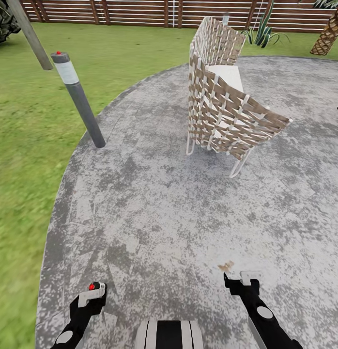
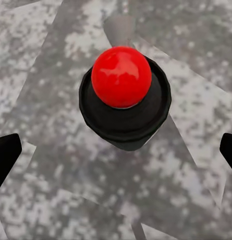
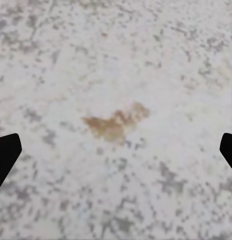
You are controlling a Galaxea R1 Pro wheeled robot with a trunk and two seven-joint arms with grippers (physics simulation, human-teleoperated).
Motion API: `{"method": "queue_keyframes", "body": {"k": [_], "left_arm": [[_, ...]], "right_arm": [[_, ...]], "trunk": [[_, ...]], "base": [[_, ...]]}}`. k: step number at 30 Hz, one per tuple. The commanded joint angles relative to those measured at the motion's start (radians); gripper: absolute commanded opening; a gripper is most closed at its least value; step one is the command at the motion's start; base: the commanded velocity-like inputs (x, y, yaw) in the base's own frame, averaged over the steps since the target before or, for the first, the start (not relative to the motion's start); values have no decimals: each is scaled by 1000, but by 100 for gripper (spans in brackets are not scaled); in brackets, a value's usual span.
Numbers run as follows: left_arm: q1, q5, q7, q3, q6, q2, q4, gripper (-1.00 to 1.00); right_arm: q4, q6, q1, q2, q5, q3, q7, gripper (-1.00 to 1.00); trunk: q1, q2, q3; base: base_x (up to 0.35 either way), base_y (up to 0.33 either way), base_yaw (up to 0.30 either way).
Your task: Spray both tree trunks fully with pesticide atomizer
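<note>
Grass floor (image 1: 28,145) of the garden borders the left edge of a round mottled grey paved patio (image 1: 178,218), with a slatted red-brown fence (image 1: 140,12) along the lawn's far side; the red-topped black pesticide atomizer can be made out at the left gripper. On the patio a woven wicker chair (image 1: 222,104) stands toward the far side and a grey bollard light (image 1: 77,97) rises at the left edge by the grass. Both grippers hang low over the paving at the near edge, the left gripper (image 1: 93,291) and right gripper (image 1: 241,280) each with fingers spread apart and empty, the right one above a small brown stain (image 3: 116,124).
</note>
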Motion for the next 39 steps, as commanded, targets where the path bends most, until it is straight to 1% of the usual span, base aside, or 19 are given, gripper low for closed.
{"method": "queue_keyframes", "body": {"k": [1,39], "left_arm": [[0,1,1,1,-3,0,1,100],[0,2,2,1,-5,0,0,100]], "right_arm": [[1,-3,0,0,0,1,-3,100],[1,-3,0,0,0,1,-3,100]], "trunk": [[0,0,-1],[0,0,-1]], "base": [[0,0,0],[30,0,0]]}}
